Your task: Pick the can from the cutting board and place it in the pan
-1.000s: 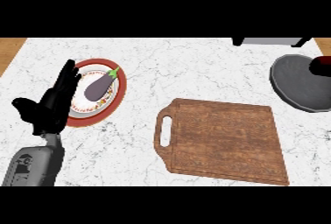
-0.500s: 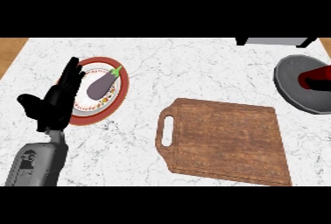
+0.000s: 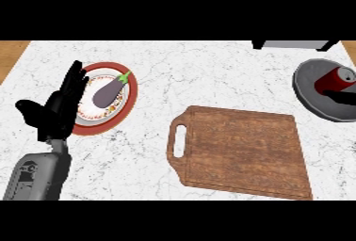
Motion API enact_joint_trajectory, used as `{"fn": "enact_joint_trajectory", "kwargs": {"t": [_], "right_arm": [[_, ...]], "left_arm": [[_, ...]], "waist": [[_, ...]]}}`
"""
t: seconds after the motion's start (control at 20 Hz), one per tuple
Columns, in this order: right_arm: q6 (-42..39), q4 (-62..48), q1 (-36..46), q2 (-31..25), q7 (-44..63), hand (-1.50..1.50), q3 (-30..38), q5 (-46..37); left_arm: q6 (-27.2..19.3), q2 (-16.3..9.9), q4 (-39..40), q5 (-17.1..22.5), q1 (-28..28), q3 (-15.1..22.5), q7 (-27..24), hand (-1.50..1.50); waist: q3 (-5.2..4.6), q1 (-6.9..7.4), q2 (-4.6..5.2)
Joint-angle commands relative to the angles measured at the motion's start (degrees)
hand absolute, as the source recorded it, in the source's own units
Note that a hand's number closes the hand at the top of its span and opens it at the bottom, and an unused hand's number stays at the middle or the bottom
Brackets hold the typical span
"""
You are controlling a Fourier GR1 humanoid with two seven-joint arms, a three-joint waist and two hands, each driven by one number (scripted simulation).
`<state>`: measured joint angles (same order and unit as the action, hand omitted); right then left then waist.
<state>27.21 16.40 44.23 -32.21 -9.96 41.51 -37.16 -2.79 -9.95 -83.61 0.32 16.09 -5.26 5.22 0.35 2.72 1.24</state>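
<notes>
The red can (image 3: 335, 79) stands upright in the grey pan (image 3: 311, 92) at the far right, off the wooden cutting board (image 3: 243, 153). My right hand (image 3: 343, 97) shows only as a dark sliver beside the can, grip unreadable; I judge releasing and withdrawing remains. My left hand (image 3: 57, 107) rests spread by the eggplant plate (image 3: 129, 101).

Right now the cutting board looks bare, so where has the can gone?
In the head view the red can stands inside the grey pan at the counter's far right, beyond the cutting board, with the right hand beside it.
</notes>
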Motion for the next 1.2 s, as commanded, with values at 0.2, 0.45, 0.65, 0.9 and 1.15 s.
{"fn": "enact_joint_trajectory", "kwargs": {"t": [0.2,0.45,0.65,0.9,1.15], "right_arm": [[-1.9,5.3,-3.1,2.6,-13.3,-1.50,8.2,12.4],[-13.7,13.9,-8.6,7.7,-15.6,-1.50,7.5,17.6],[-20.9,23.6,-15.4,9.3,-14.4,-1.50,6.7,20.3],[-22.3,38.7,-22.9,15.9,-9.4,-1.50,4.0,20.9],[-26.7,57.7,-32.7,21.8,-2.4,-1.50,2.5,23.5]], "left_arm": [[0.8,-1.3,1.4,0.5,-1.0,-1.6,-0.6,0.00],[0.5,-2.1,0.0,0.0,-5.7,-2.8,-2.2,0.00],[-1.1,-1.2,-0.4,-1.4,-7.1,-2.3,-2.9,0.00],[0.1,-2.5,0.5,1.1,-5.5,-4.7,-2.0,0.00],[-1.8,-0.3,-3.6,-1.3,-7.3,-1.7,-0.4,0.00]], "waist": [[-0.28,-2.53,-1.11],[-0.52,-4.49,-2.12],[-0.63,-6.00,-2.58],[-0.79,-7.24,-2.80],[-0.68,-6.36,-2.69]]}}
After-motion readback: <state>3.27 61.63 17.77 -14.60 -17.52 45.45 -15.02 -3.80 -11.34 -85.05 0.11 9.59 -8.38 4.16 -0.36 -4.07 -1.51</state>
